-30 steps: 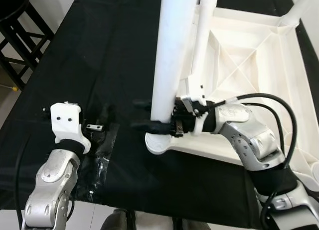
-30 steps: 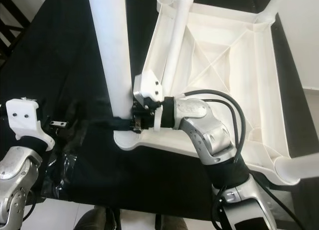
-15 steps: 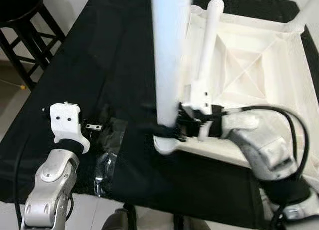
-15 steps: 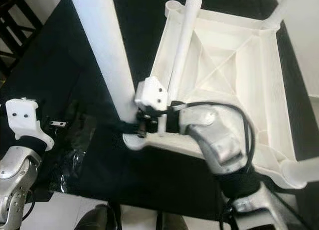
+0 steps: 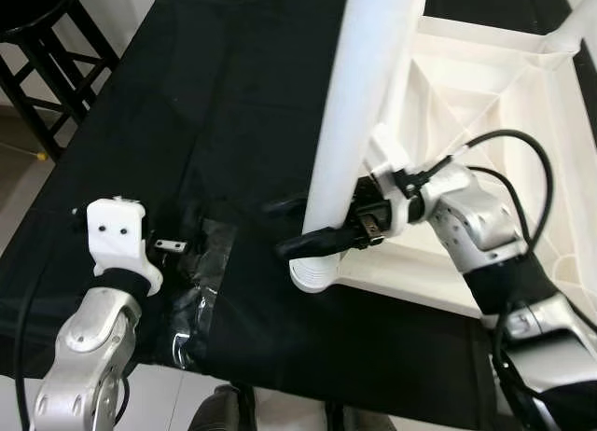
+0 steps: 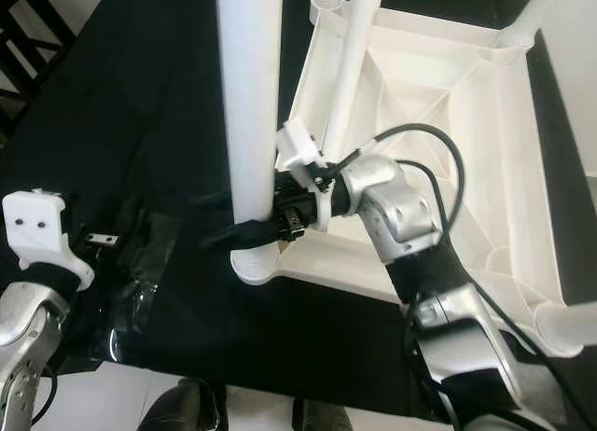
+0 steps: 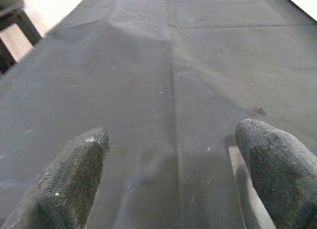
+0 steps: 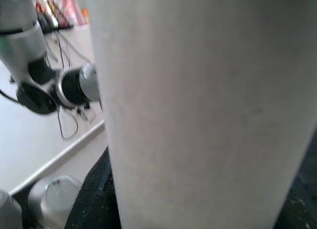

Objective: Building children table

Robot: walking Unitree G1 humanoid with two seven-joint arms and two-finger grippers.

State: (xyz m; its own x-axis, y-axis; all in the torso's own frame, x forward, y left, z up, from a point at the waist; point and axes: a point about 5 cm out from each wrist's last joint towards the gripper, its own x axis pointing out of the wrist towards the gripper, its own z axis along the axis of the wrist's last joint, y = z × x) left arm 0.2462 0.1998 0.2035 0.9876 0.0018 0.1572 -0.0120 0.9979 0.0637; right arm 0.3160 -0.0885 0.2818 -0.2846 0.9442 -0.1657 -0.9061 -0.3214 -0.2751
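Now that the right end effector [image 5: 322, 233], clamped on the white table leg [image 5: 353, 123], has tipped it nearer upright over the tabletop's corner socket [image 5: 312, 274], seating looks close.

Our right gripper [image 5: 308, 228] stayed clamped on the leg; our left gripper [image 7: 171, 177] hovered with fingers spread.

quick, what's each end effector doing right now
Left end effector: open, empty, over the black cloth.
Right end effector: shut on the white table leg.
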